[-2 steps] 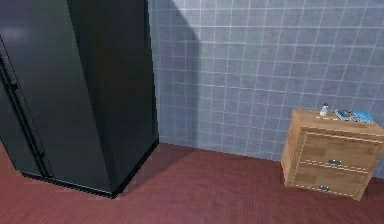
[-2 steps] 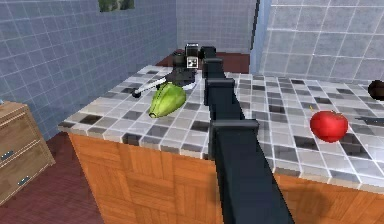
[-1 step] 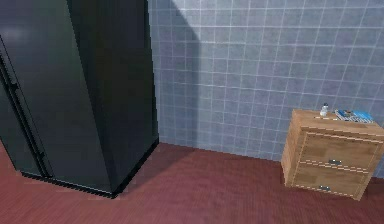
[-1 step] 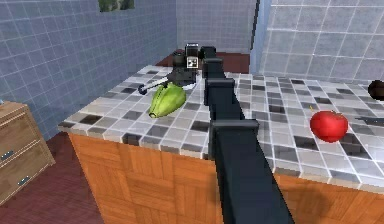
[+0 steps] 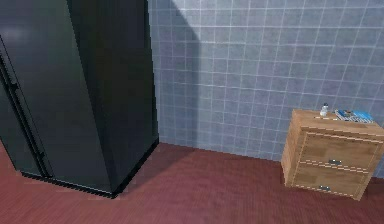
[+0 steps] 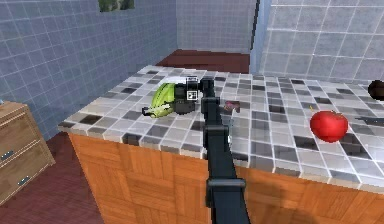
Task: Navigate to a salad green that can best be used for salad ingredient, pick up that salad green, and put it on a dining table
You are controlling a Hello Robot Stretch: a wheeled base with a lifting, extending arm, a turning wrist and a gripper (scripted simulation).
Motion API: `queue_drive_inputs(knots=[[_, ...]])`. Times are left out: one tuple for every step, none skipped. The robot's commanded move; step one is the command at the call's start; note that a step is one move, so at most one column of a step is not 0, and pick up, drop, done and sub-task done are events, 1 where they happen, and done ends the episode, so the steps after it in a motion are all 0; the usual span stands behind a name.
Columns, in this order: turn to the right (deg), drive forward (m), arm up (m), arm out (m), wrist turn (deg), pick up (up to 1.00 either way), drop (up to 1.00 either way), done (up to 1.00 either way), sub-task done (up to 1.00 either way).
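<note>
At the tiled counter (image 6: 270, 135) the gripper (image 6: 174, 101) is by the salad green (image 6: 160, 93); whether it holds anything cannot be told; pickup seems in hand; next, probably a straight lift clear.

Counter top (image 6: 290, 125): a check of white, grey and black tiles
Counter sides (image 6: 140, 175): orange-brown wood in a parquet pattern
Salad green (image 6: 163, 97), on the counter: pale yellow-green with darker green folds
Round fruit (image 6: 328, 125), on the counter: glossy red
My arm (image 6: 222, 160), over the counter: dark, near black
My markers (image 6: 188, 92): white squares with black marks
Drawer unit (image 6: 18, 140), beside the counter: light brown wood
Fridge (image 5: 75, 90): black
Walls (image 5: 250, 70): blue-grey square tiles
Floor (image 5: 200, 190): dark red
</note>
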Motion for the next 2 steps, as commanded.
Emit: queue_drive_inputs(knots=[[0.0, 0.0, 0.0, 0.0, 0.0, 1.0, 0.0, 0.0, 0.0], [0.0, 0.0, 0.1, 0.0, 0.0, 0.0, 0.0, 0.0, 0.0]])
